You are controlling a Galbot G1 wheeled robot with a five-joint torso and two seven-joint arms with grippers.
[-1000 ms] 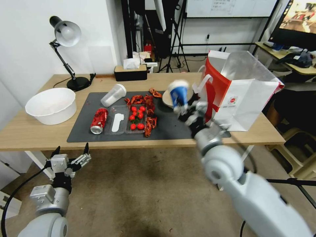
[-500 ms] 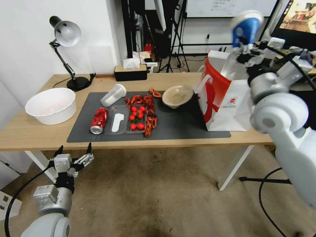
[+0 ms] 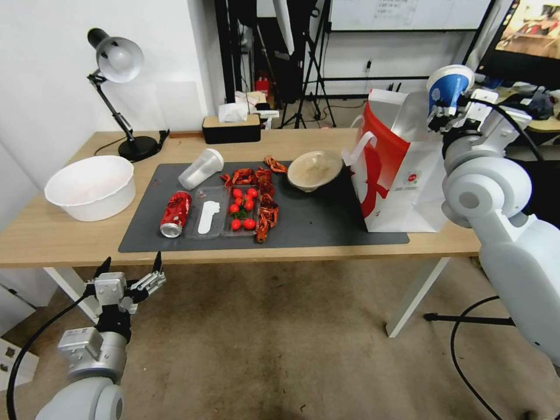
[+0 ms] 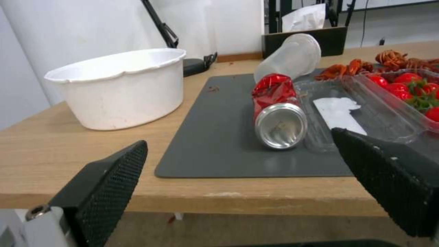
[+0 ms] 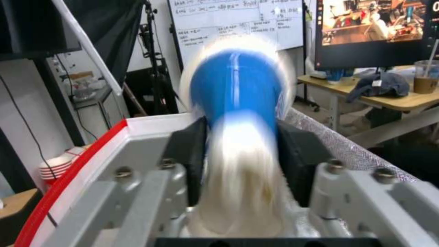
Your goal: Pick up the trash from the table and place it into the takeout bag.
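My right gripper (image 3: pixel 444 109) (image 5: pixel 242 161) is opening to release the blue paper cup with a white lid (image 3: pixel 449 86) (image 5: pixel 235 82). The cup is tilted just above the open top of the takeout bag (image 3: pixel 402 175) (image 5: pixel 151 120), at the table's (image 3: pixel 70 239) right end. On the dark mat lie a crushed red soda can (image 3: pixel 175 214) (image 4: pixel 279 113), a tipped translucent plastic cup (image 3: pixel 200 168) (image 4: pixel 290 56) and a beige bowl (image 3: pixel 315 169). My left gripper (image 3: pixel 125 274) (image 4: pixel 247 192) hangs open in front of the table's front edge, facing the can.
A big white basin (image 3: pixel 90 186) (image 4: pixel 121 85) sits at the table's left end. A desk lamp (image 3: pixel 116 58) and a black tissue box (image 3: pixel 231 128) stand along the back. A clear tray of cherry tomatoes (image 3: pixel 242 210) and crayfish shells (image 3: pixel 265 192) lie mid-mat.
My right arm swung the blue cup from beside the bowl up and to the right, then lowered it slightly over the bag's opening. The left arm barely moved.
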